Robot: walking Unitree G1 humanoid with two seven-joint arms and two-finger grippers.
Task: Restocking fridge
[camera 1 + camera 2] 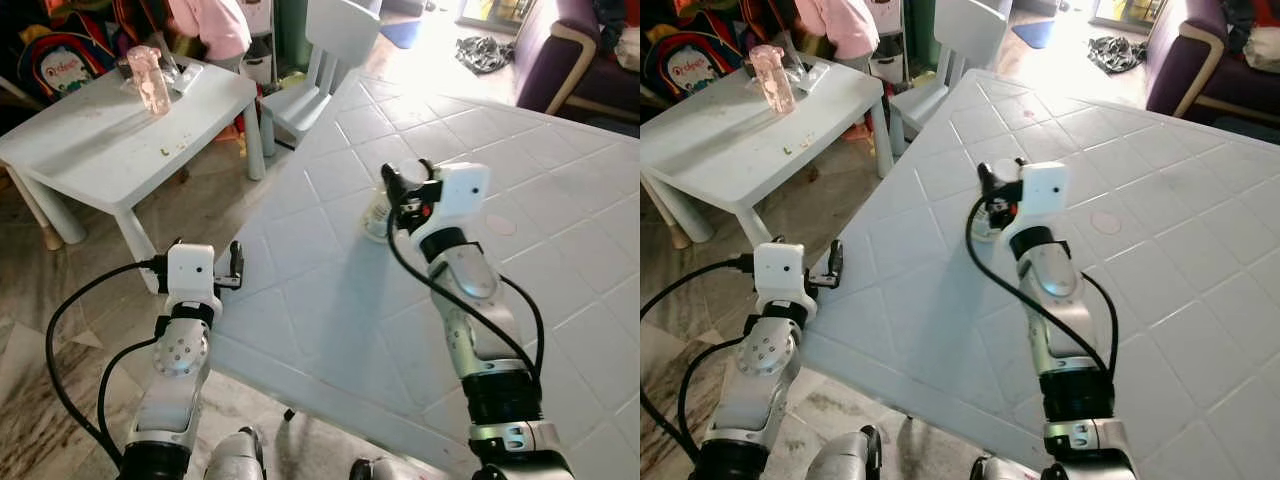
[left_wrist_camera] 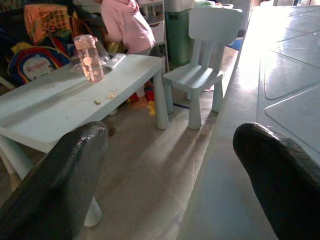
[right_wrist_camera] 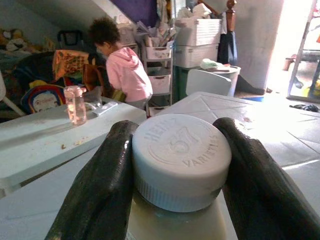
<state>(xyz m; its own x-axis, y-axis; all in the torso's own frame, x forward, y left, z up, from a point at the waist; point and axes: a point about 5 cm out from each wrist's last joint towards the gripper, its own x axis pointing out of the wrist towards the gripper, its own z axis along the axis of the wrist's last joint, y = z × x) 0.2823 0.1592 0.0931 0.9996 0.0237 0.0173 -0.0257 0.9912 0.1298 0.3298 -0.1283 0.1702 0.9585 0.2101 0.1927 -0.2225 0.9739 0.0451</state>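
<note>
A: Where is the jar [image 3: 180, 210]?

B: In the air above the big white table [image 1: 520, 210], near that table's middle on the side toward the robot. It is tilted, its white cap [image 3: 181, 165] toward the right wrist camera. The cap reads "Heinz 57 Varieties" in raised letters. Pale contents show through the glass below the cap.

A: And the right gripper [image 3: 180, 175]?

B: It pinches the jar at the cap, one black finger [image 3: 102, 180] pressed to each side. In the eye views the right arm reaches out over the big table, and the black fingers hide part of the jar [image 1: 378, 212].

A: The left gripper [image 1: 236, 265]?

B: Spread wide, holding nothing. It hovers just off the big table's near left edge, above the floor [image 1: 60, 330]. Its two fingers [image 2: 55, 185] stand well apart in the left wrist view.

A: What else stands around the big table?

B: Beyond its left edge, a small white table [image 1: 90, 150] with a pink bottle [image 1: 149, 78] upright on it, a clear packet [image 1: 190, 75] beside the bottle, and crumbs. A small white chair [image 1: 330, 50] sits between the two tables. A person in a pink top [image 3: 127, 75] bends behind the small table. A purple sofa [image 1: 570, 50] is past the big table's far right corner
</note>
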